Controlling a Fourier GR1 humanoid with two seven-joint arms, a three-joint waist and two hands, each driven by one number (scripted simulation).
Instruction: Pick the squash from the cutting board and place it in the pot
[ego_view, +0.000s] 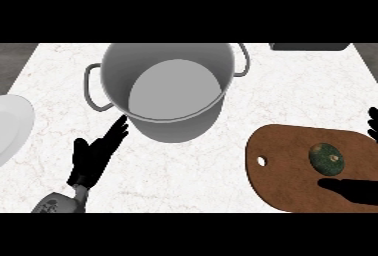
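A dark green round squash lies on the brown cutting board at the right. My right hand comes in from the lower right, its thumb just below the squash and fingertips showing at the right edge above it; the hand is open around the squash, not closed on it. The grey metal pot with two side handles stands at centre back, nothing inside. My left hand rests open on the counter at the lower left, fingers pointing toward the pot's base.
A white plate lies at the left edge. A dark object sits at the back right edge of the marble counter.
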